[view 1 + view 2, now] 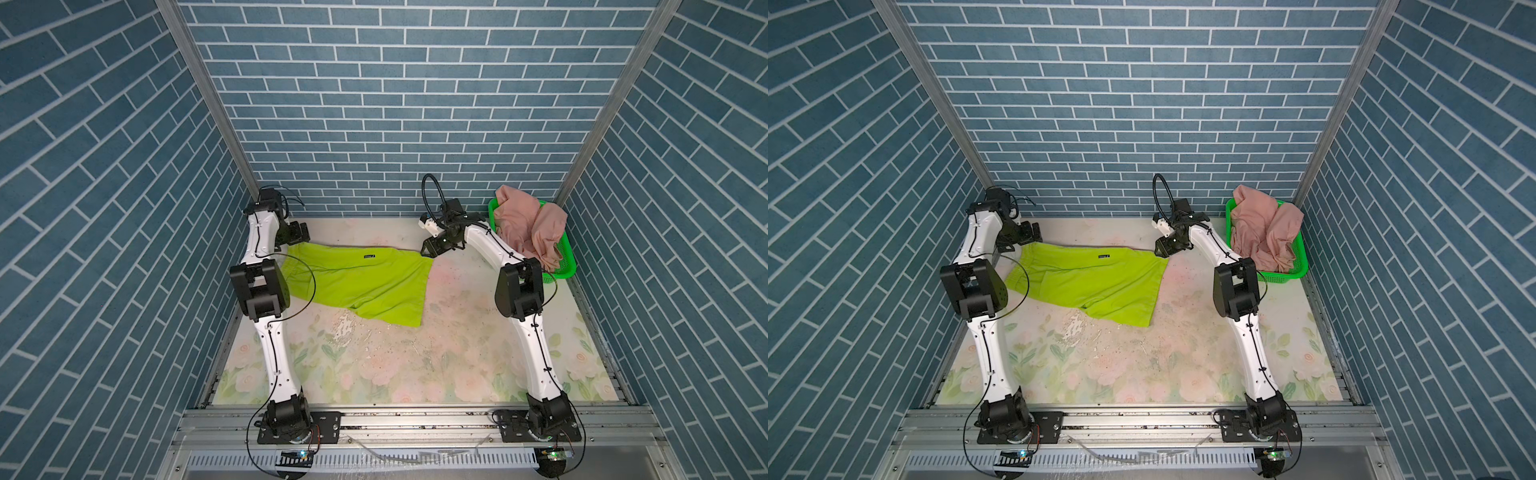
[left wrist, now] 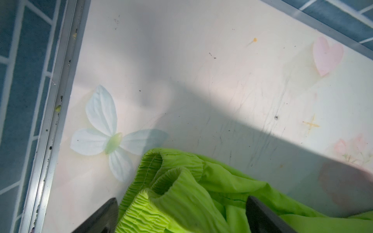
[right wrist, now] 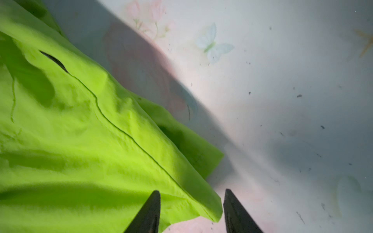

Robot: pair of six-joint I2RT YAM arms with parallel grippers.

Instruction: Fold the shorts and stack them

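The lime-green shorts [image 1: 357,286] [image 1: 1088,282] lie spread flat at the back of the table, with a small dark logo near their far edge. My left gripper [image 1: 297,239] [image 2: 181,211] is open over their gathered waistband [image 2: 161,193], which lies loose between the wide-apart fingers [image 2: 101,217]. My right gripper [image 1: 428,249] [image 3: 191,205] is open at the far right hem corner [image 3: 210,209]. That corner rests between the fingertips [image 3: 150,209] without being pinched. The dusty-pink shorts [image 1: 528,224] [image 1: 1262,224] sit crumpled in the basket.
A bright green perforated basket [image 1: 565,266] [image 1: 1298,266] stands in the back right corner, against the blue brick-patterned wall. The floral table cover [image 1: 395,361] is worn and flecked in the middle. Aluminium rails [image 2: 52,113] edge the table.
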